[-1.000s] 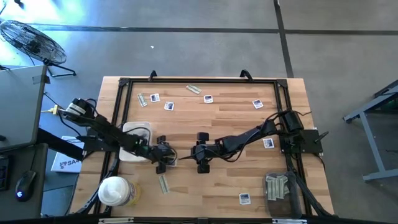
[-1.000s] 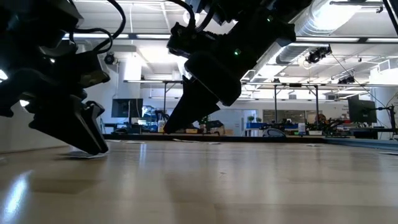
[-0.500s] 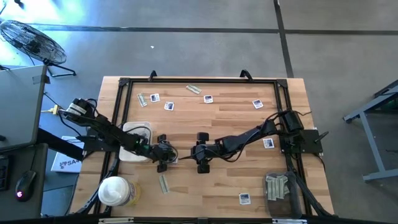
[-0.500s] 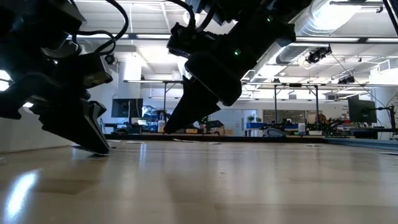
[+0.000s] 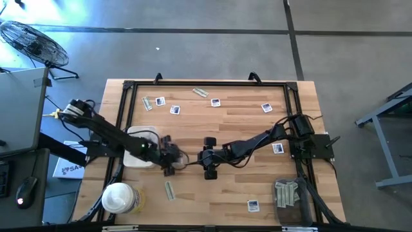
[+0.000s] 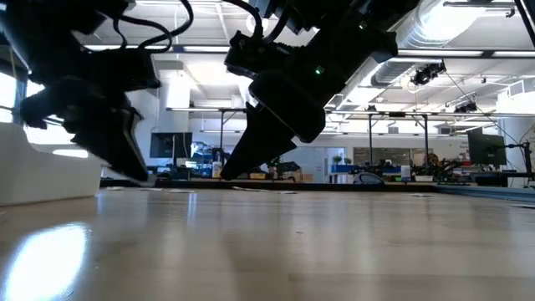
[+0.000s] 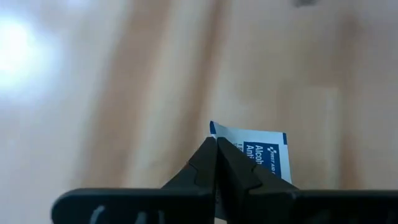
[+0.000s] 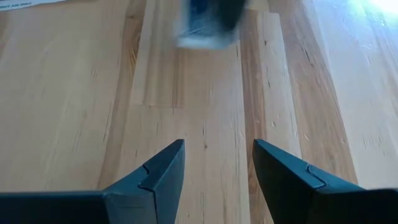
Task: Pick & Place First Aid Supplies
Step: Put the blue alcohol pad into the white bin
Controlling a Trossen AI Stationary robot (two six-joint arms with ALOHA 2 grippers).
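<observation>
- High view: left hand (image 5: 172,156) sits mid-worktop (image 5: 238,187), just right of the white tray (image 5: 137,156), fingers pinched together. Right hand (image 5: 208,158) is near it to the right, fingers partly open, holding nothing. Square packets lie scattered along the far side (image 5: 215,102), (image 5: 266,107), one at the near edge (image 5: 253,205), plus a grey-green strip (image 5: 169,189) near the white-lidded tub (image 5: 118,198).
- Low view: both hands hang just above the worktop, left one (image 6: 125,163) beside the tray wall (image 6: 46,171); whether it carries anything can't be told from this angle.
- Left wrist view: fingertips (image 7: 214,163) clamped shut on the edge of a white packet with blue print (image 7: 261,152), wood beyond it.
- Right wrist view: fingers (image 8: 161,165) apart over bare wood; blurred packet (image 8: 205,28) farther off.
</observation>
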